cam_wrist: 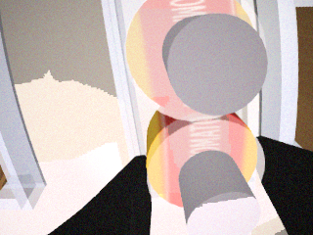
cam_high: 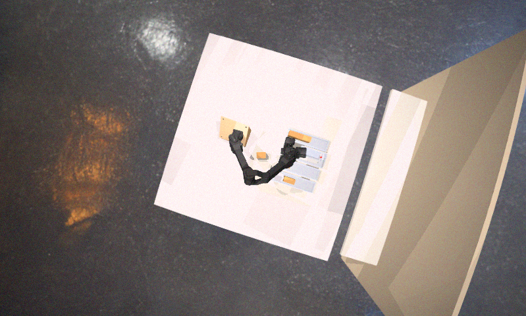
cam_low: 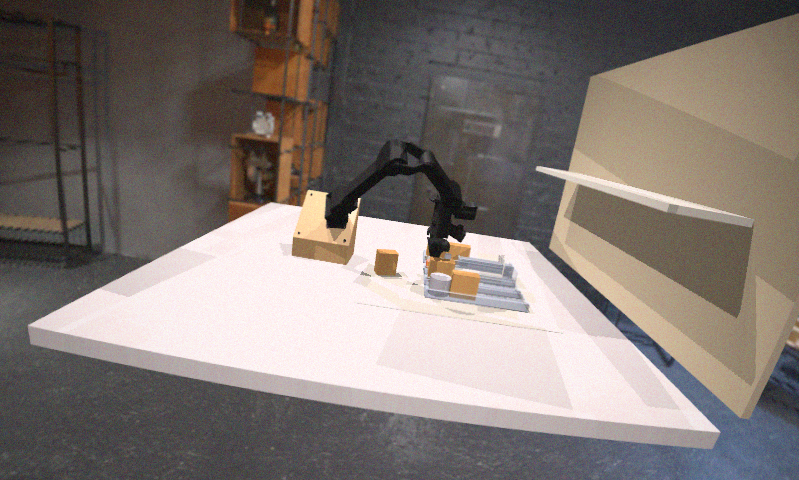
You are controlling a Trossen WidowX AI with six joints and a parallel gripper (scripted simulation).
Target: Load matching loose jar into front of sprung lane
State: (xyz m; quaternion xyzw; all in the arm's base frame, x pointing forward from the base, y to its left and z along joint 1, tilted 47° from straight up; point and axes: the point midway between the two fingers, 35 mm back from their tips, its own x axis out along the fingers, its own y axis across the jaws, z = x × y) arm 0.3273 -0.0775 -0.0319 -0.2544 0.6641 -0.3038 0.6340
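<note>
The held jar [cam_wrist: 163,168], with a red and yellow label and a grey cap, is between the fingers of my gripper [cam_wrist: 201,156] [cam_low: 439,253]. The gripper is shut on it at the front part of the sprung lane [cam_high: 312,155] [cam_wrist: 117,73]. A matching jar [cam_wrist: 147,59] with a grey cap stands just behind it in the wrist view, in line between the lane walls. The two jars meet or overlap in that view. The pusher plate, the front stop and the base of the held jar are hidden, so I cannot tell whether it touches the lane floor.
A loose orange box [cam_high: 261,155] [cam_low: 386,262] stands in front of the lanes. A long orange box [cam_high: 299,135] is in the lane on one side. On the other side are orange boxes [cam_low: 442,266] [cam_low: 465,284] and a pale cylinder [cam_low: 439,285].
</note>
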